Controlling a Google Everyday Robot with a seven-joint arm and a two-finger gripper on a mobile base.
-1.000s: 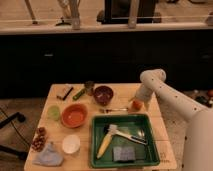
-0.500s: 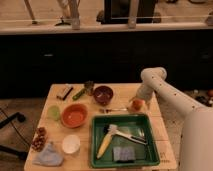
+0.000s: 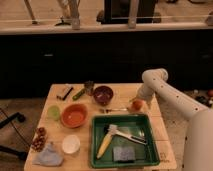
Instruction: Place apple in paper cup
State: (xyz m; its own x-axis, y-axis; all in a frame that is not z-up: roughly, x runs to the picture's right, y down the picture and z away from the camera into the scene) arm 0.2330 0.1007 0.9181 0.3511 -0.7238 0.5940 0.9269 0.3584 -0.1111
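The apple, small, round and orange-red, sits on the wooden table near its right edge, just above the green tray. My gripper hangs down from the white arm and is right at the apple, over its top and right side. A white paper cup stands at the front left of the table, far from the apple.
A green tray holds a long yellow tool, a brush and a sponge. An orange bowl, a dark red bowl, a pale green cup, a spoon, dark red fruits and a grey cloth lie around.
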